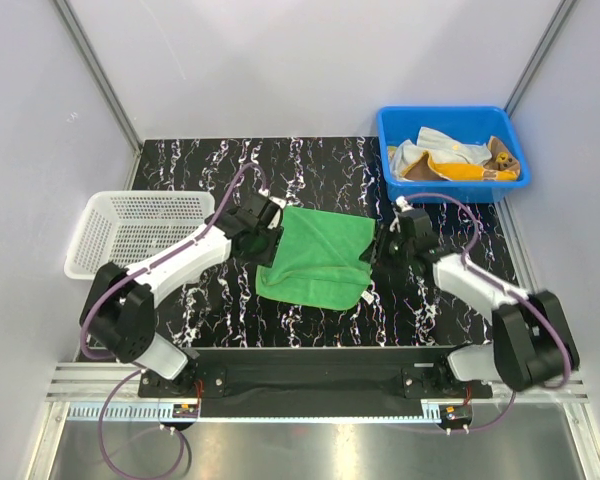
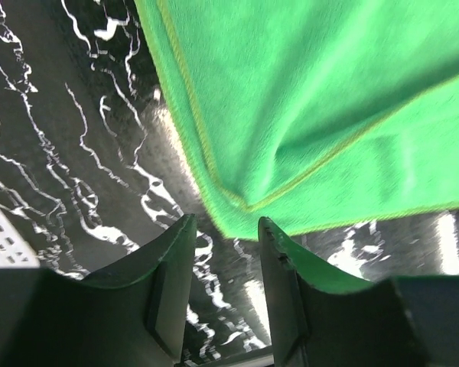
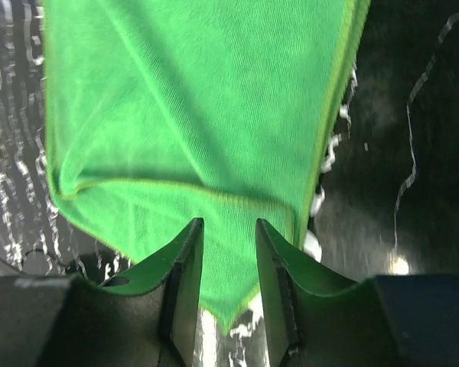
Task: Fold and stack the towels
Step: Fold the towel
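Where we look down from above, the green towel point(image 1: 315, 258) lies folded on the table point(image 1: 205, 160), left gripper point(image 1: 270, 232) at its left edge, right gripper point(image 1: 378, 250) at its right, more towels point(image 1: 450, 158) in a bin point(image 1: 384, 140) beyond its far right corner. Left wrist: jaws parted, towel's corner just past the tips. Right wrist: jaws parted, a corner between them, perhaps untouched.

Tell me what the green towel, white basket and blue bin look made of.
Green towel: soft, matte cloth, probably microfibre; fine ribbed nap and stitched hem. White basket: likely rigid plastic; moulded lattice walls. Blue bin: smooth, slightly glossy plastic, apparently; solid moulded walls.
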`<move>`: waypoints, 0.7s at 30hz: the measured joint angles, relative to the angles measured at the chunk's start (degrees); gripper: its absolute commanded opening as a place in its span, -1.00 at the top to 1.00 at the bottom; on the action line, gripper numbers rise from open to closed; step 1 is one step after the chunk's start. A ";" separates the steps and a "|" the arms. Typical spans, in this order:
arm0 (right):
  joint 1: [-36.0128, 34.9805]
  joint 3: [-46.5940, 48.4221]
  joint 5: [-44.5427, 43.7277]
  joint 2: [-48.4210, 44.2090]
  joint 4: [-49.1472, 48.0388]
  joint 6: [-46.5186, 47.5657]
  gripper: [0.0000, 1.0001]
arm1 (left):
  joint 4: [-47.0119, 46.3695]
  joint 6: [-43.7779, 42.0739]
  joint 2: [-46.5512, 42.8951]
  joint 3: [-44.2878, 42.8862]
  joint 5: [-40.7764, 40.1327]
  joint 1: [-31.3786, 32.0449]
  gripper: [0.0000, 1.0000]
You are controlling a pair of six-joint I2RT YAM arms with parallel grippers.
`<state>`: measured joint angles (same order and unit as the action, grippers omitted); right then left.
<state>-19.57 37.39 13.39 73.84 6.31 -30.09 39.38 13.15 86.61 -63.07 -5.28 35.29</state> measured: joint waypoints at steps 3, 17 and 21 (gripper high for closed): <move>-0.33 4.31 0.22 7.30 -0.17 1.05 0.17 | -0.98 3.10 1.81 -0.63 0.07 0.00 0.14; -4.13 7.10 1.05 12.52 4.24 4.42 0.77 | -1.62 13.53 8.15 3.58 0.48 -0.17 0.17; -4.17 4.92 1.09 8.57 4.83 4.46 0.87 | -1.90 14.49 9.03 4.42 0.52 -0.44 0.48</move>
<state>-23.75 42.30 14.48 82.41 11.14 -25.63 37.47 27.64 95.64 -58.65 -4.75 34.85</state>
